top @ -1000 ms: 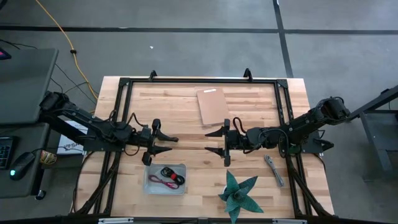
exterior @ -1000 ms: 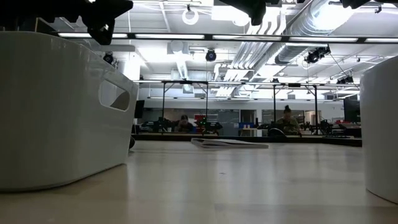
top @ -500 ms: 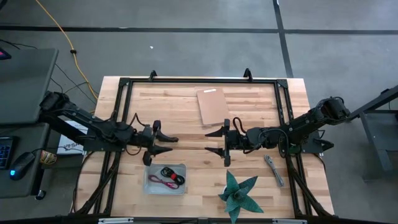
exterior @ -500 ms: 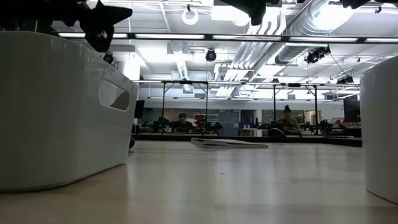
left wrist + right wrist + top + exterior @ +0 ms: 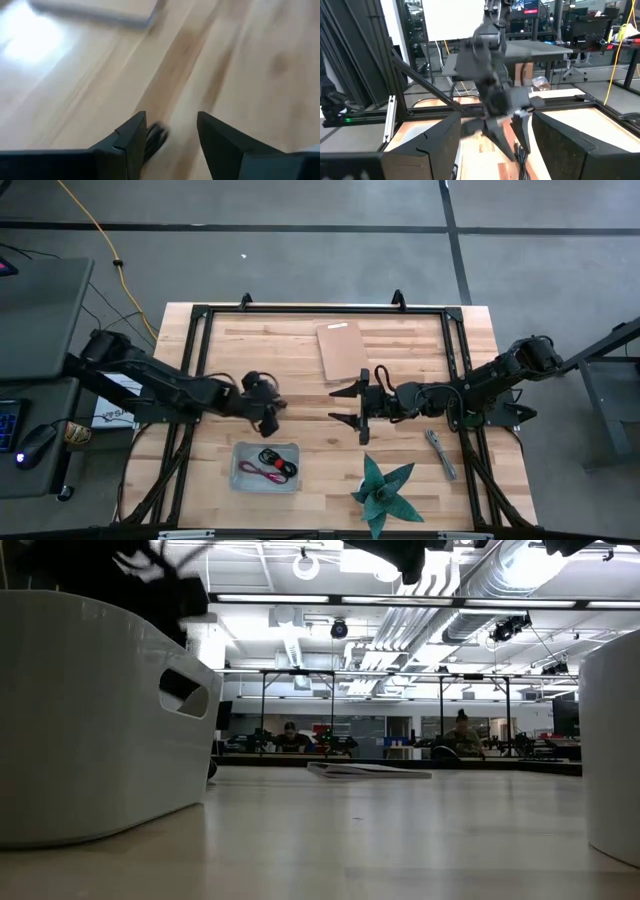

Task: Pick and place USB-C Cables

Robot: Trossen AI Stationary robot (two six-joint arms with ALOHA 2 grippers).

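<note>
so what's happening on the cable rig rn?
Nothing is held yet. The left tool is turned down toward the table, fingers open, just behind the white bin that already holds red and black USB-C cables. The right tool hovers open mid-table, near the brown board. A grey cable lies on the table beside the teal paper star.

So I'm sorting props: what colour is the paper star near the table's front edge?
Teal, the paper star shows best in the high view.

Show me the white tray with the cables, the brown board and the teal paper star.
white tray [image 5: 240,479]: high view, left rim.
brown board [image 5: 343,350]: high view, middle.
teal paper star [image 5: 383,492]: high view, centre.
</note>
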